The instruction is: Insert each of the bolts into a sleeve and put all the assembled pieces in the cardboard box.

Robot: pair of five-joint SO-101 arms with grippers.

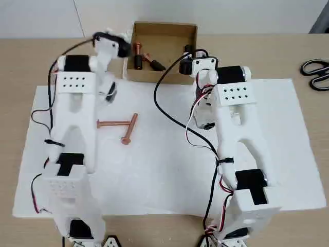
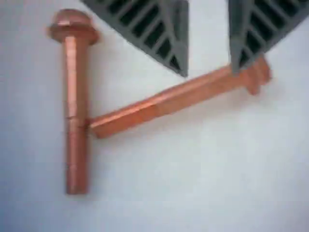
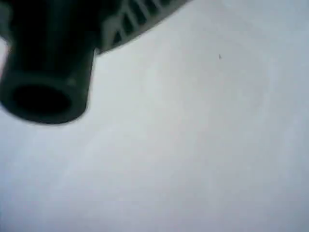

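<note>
Two copper bolts lie on the white sheet, touching in an L: one bolt point(image 1: 115, 123) point(image 2: 178, 96) and the other bolt point(image 1: 130, 128) point(image 2: 75, 101). My left gripper point(image 1: 110, 92) point(image 2: 207, 65) hovers open just above them, one fingertip point(image 2: 244, 55) over the head end of the first bolt. My right gripper point(image 1: 204, 116) point(image 3: 72, 29) is shut on a black sleeve point(image 3: 46, 89), held over bare sheet with its open bore showing. The cardboard box point(image 1: 190, 31) at the back holds two assembled pieces point(image 1: 139, 56) point(image 1: 154, 63).
The white sheet point(image 1: 164, 170) covers the middle of the wooden table. Scissors point(image 1: 316, 72) lie at the far right edge. A black cable point(image 1: 169, 116) from the right arm loops across the sheet between the arms.
</note>
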